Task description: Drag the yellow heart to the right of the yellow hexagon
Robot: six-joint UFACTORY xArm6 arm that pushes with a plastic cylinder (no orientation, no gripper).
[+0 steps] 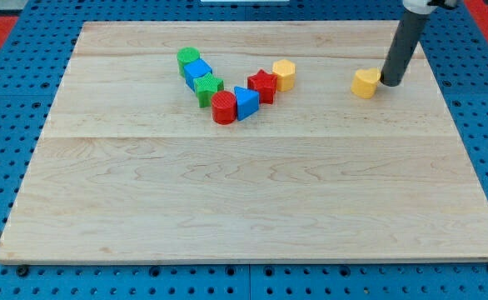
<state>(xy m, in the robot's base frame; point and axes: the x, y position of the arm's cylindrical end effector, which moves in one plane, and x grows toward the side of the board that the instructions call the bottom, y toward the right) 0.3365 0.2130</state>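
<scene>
My tip (390,82) rests on the board just right of the yellow heart (366,83), touching or nearly so.

The arm ends in a plain dark rod with no jaws to open or close, so it grips nothing. The heart, ribbed like printed plastic, lies well right of the yellow hexagon (284,74). Left of the hexagon, a V-shaped chain runs touching or almost: red star (263,86), blue triangular block (246,102), red cylinder (224,108), green star-like block (208,87), blue cube (198,73), green cylinder (187,59). All sit on a pale wooden board (252,200) with visible plank seams, laid over a blue perforated table (2,100) with red patches at the view's top corners.
</scene>
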